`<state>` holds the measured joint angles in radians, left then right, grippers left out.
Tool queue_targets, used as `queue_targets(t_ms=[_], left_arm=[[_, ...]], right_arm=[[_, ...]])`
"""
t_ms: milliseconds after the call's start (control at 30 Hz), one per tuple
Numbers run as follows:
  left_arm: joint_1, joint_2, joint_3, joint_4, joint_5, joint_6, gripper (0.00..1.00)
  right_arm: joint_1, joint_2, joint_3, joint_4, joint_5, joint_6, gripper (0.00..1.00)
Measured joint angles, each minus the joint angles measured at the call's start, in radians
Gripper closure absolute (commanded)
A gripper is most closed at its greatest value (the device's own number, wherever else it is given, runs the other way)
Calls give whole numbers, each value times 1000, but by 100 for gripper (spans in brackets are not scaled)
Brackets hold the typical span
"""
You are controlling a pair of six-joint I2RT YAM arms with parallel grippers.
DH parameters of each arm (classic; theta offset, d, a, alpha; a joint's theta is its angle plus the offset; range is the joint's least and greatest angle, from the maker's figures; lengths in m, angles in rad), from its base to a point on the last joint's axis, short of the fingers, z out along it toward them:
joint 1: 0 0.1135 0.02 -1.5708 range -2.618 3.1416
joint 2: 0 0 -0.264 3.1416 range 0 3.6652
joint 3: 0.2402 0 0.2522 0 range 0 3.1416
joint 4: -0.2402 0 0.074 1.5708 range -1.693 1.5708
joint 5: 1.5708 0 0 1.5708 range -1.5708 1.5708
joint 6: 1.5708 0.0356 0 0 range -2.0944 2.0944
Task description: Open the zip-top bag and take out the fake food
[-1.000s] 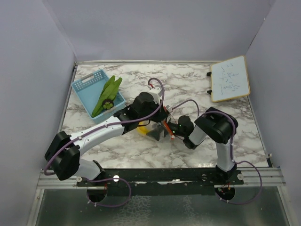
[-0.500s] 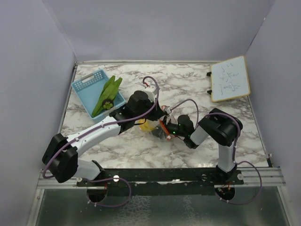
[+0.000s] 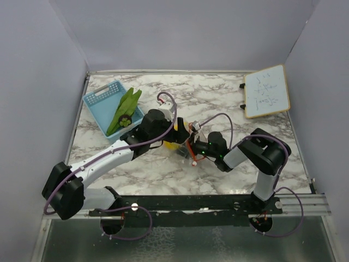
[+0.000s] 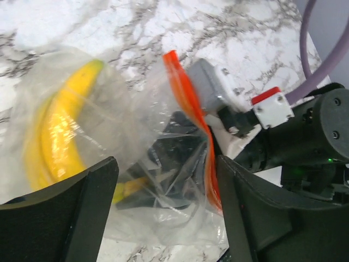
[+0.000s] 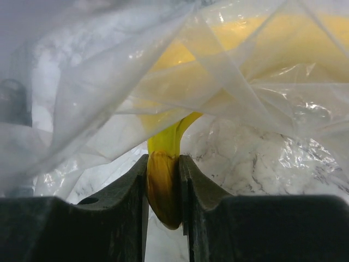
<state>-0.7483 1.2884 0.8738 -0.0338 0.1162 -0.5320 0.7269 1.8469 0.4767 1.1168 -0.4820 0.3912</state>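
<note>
The zip-top bag (image 3: 181,146) lies crumpled at mid-table, clear plastic with an orange-red zip strip (image 4: 188,103). A yellow banana-shaped fake food (image 4: 57,128) sits inside it. My right gripper (image 5: 163,185) reaches into the bag's mouth and is shut on the banana's (image 5: 256,38) brownish stem end. My left gripper (image 4: 166,213) stands open, over the bag near its zip strip. A long green leafy piece (image 3: 125,106) and a small dark round piece (image 3: 125,121) lie in the basket.
The light-blue mesh basket (image 3: 101,98) stands at the back left. A small whiteboard (image 3: 265,91) lies at the back right. Both arms meet closely over the bag, the right arm (image 4: 305,136) just beyond the zip strip.
My left gripper has opened and let go of the bag, shifting a little left. My right gripper has shut on the banana's stem.
</note>
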Motion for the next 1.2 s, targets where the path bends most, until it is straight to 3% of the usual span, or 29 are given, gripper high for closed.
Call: queue_targets(t_ms=[67,233,333,600,900,967,1100,1200], left_arm=[[19,-36,-27,1,-21,-1,18],[97,-120,-114,20,-97,-35,23],[128,-164,-202,48,-148,-80,16],[132,-291,-474,188,-163,-180,15],[136,-359,-573,237,-242,-228,7],[153,-315,-570,259,-245,-217,11],[192,-156,-553,321,-237,-206,35],[196,-75,-552,343,-237,-207,47]], right_arm=[[0,-5,0,-2,0,2,86],[0,-7,-21,17,2,24,86],[0,-11,-36,40,2,48,86],[0,-11,-35,118,-4,137,87],[-1,-15,-14,142,-36,188,88],[-6,-15,-14,148,-36,200,88],[-8,-15,-20,183,-55,232,88],[-8,-17,-37,206,-64,251,88]])
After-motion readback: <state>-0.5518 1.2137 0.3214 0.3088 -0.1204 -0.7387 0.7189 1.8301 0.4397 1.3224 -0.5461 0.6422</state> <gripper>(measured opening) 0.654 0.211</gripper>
